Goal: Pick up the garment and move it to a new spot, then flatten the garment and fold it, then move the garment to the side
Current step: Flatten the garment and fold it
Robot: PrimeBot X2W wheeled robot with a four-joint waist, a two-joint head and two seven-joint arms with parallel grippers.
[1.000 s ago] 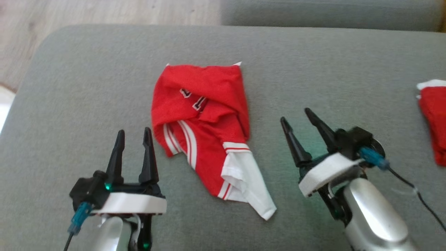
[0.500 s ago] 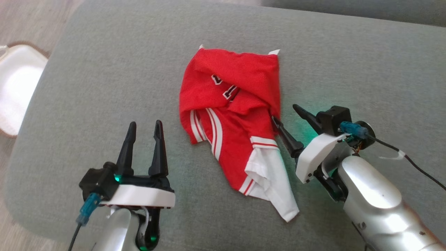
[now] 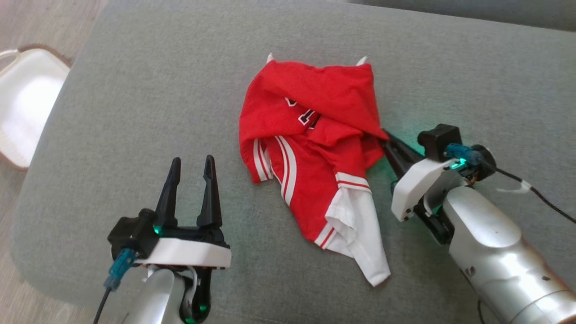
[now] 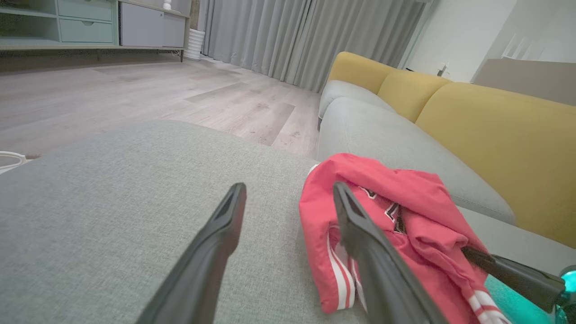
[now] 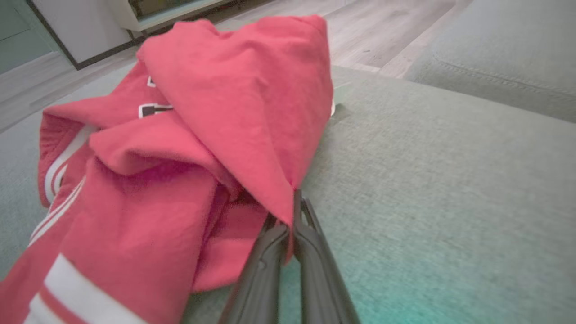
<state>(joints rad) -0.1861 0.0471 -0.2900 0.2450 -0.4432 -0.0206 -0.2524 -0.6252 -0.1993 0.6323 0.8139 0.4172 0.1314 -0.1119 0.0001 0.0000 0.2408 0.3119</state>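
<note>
The garment lies crumpled in the middle of the cushion. The right gripper is clamped on its right edge. The left gripper stands apart, empty. Risk: this thin edge pinch may slip during lifting and drop the garment.

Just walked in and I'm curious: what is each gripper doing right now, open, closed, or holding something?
Left gripper: open, holding nothing.
Right gripper: closed on the edge of the red shirt.
</note>
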